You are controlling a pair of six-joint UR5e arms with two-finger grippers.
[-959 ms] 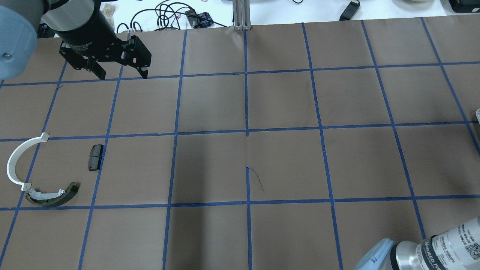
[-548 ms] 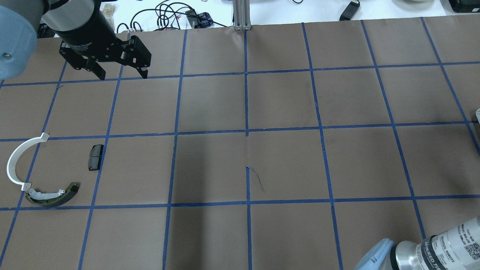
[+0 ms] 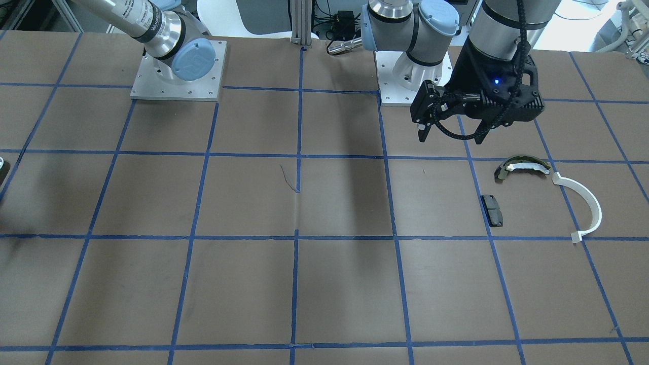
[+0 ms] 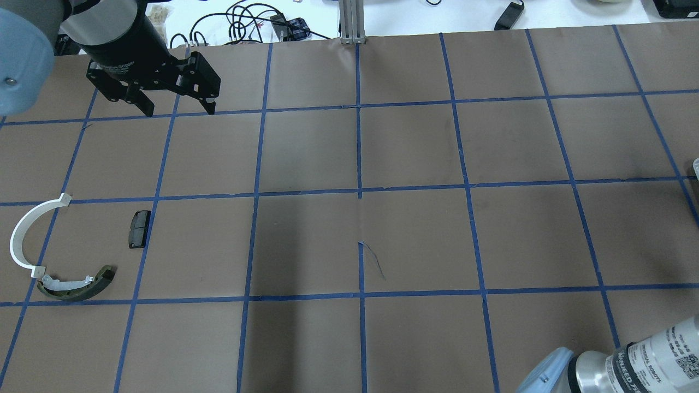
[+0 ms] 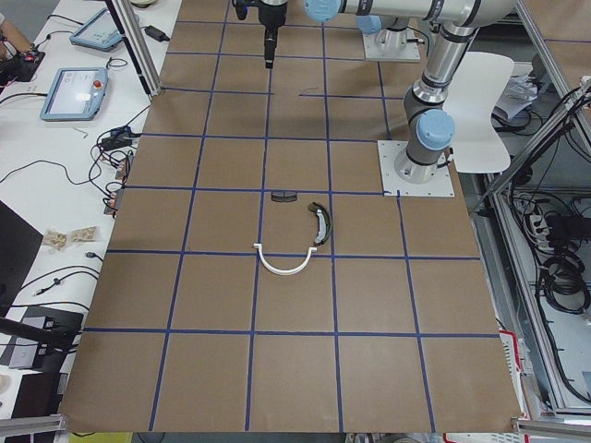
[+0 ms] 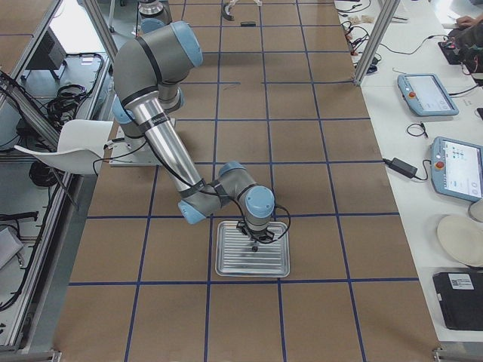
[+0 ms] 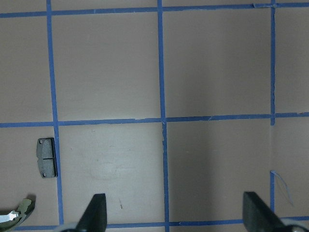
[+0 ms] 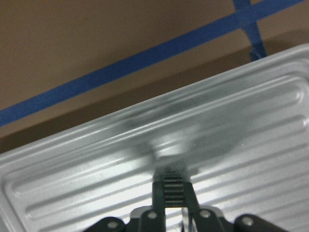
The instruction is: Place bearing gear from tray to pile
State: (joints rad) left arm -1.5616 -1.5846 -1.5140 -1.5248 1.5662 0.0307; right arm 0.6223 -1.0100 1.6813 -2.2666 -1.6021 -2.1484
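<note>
My right gripper [image 8: 173, 186] is shut on a small black toothed bearing gear [image 8: 172, 193], just above the ribbed silver tray [image 8: 251, 121]. The exterior right view shows the gripper [image 6: 254, 240] over the tray [image 6: 226, 264]. The pile lies at the table's left: a white half-ring [image 4: 22, 234], an olive-and-white brake shoe [image 4: 76, 284] and a small black pad [image 4: 139, 229]. My left gripper [image 4: 179, 111] hangs open and empty above the table. Its wrist view shows the pad [image 7: 47, 157] and the shoe's tip [image 7: 17, 215].
The table is brown paper with a blue tape grid. An aluminium post [image 4: 352, 22] stands at the far edge, with cables [image 4: 240, 24] behind it. The right arm's elbow [image 4: 600, 365] fills the near right corner. Both arm bases [image 3: 177, 76] are bolted on the robot's side.
</note>
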